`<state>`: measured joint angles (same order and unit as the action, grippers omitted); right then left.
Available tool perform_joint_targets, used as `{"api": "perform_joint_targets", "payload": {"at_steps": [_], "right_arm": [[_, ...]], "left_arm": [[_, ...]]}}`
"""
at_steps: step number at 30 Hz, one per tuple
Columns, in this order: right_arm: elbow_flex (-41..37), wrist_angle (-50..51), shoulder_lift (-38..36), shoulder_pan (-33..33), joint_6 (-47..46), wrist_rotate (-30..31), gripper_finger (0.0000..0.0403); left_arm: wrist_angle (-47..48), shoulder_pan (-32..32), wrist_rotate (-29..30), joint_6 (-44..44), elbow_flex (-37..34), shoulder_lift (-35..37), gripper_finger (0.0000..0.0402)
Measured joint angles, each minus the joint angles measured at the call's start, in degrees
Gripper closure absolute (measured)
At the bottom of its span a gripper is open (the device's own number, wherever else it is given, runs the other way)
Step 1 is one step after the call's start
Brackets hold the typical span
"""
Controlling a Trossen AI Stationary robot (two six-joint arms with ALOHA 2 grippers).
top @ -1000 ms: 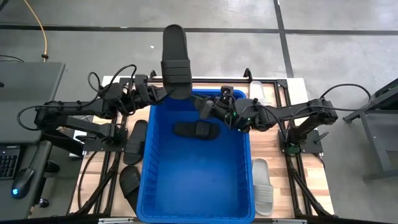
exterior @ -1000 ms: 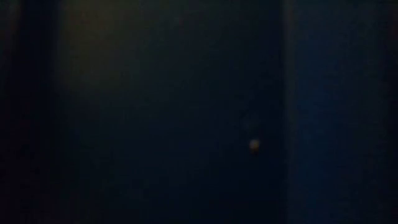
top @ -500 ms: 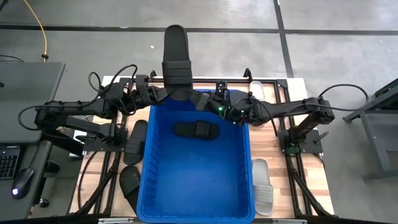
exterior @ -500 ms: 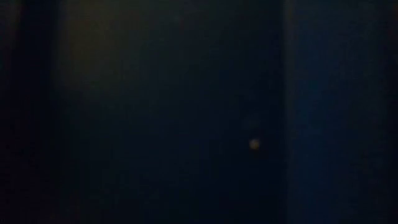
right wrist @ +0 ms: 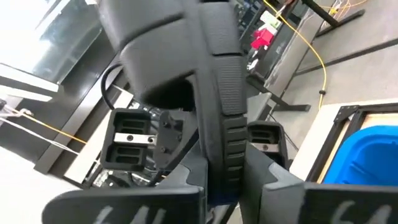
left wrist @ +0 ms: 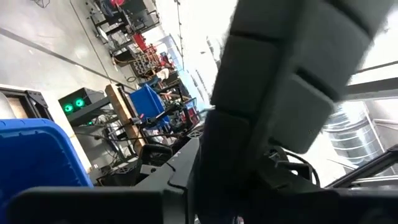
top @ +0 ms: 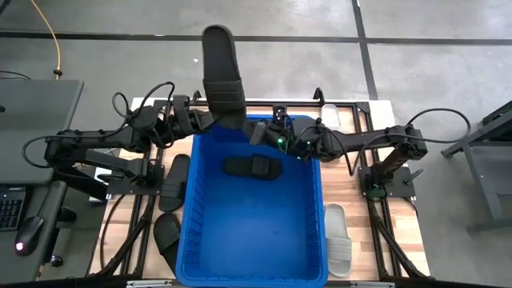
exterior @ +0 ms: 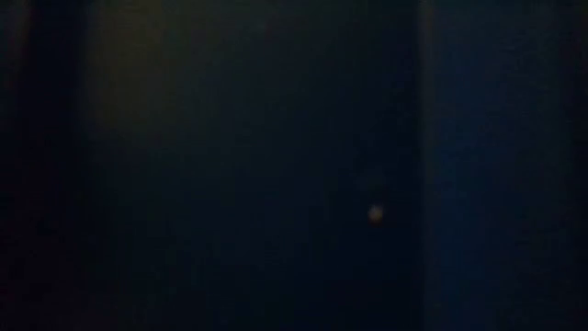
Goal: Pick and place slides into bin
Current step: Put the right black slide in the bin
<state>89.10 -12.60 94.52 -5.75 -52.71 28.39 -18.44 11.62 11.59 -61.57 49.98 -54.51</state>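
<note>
A black slide [top: 222, 78] is held about level above the far rim of the blue bin [top: 240, 240], with the strap facing up. My left gripper [top: 214, 120] comes from the table's left and my right gripper [top: 254, 130] from the right. Both are shut on the slide's near end. The right wrist view shows the slide's strap [right wrist: 165, 50] and ribbed sole edge close up. A second black slide [top: 253, 167] lies flat on the bin's floor. The low view is dark and shows nothing. My left gripper has the black slide's near end [left wrist: 242, 162] between its two fingers, coming about level from the table's left. The slide reaches about level from the fingers toward the far side, lifted clear of the bin's rim. The exact place of contact is hidden by the slide itself. My right gripper pinches the ribbed side edge of the sole [right wrist: 225, 149] at the slide's near end between its two fingers. It reaches in from the table's right, over the bin's far rim. The slide extends about level beyond the fingers.
Two black slides [top: 174, 182] [top: 166, 234] lie on the table left of the bin. A pale slide [top: 337, 238] lies to the bin's right and another [top: 328, 117] at the far right corner. Dark frame rails run along both sides of the table.
My right gripper has moved from over the bin toward the far edge and left, up to the held slide, and has shut on its near end. The slide's far end has swung a little toward the table's left.
</note>
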Motion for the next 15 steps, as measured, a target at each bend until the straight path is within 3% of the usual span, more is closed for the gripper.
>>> {"api": "perform_joint_targets", "payload": {"at_steps": [5, 10, 15], "right_arm": [[0.0, 2.0, -0.1, 0.6, -1.3, -3.1, 0.039], [0.0, 11.0, -3.0, 0.0, -3.3, -7.4, 0.0391], [-0.1, 24.4, -8.9, -0.7, -7.5, -12.7, 0.0393]], "left_arm": [[0.7, 0.0, -1.0, 0.0, 0.0, -0.1, 0.0337], [1.0, 0.0, -6.8, 1.5, -0.1, -0.5, 0.0361], [4.6, -0.1, -14.8, 0.9, -0.2, -0.6, 0.0315]]}}
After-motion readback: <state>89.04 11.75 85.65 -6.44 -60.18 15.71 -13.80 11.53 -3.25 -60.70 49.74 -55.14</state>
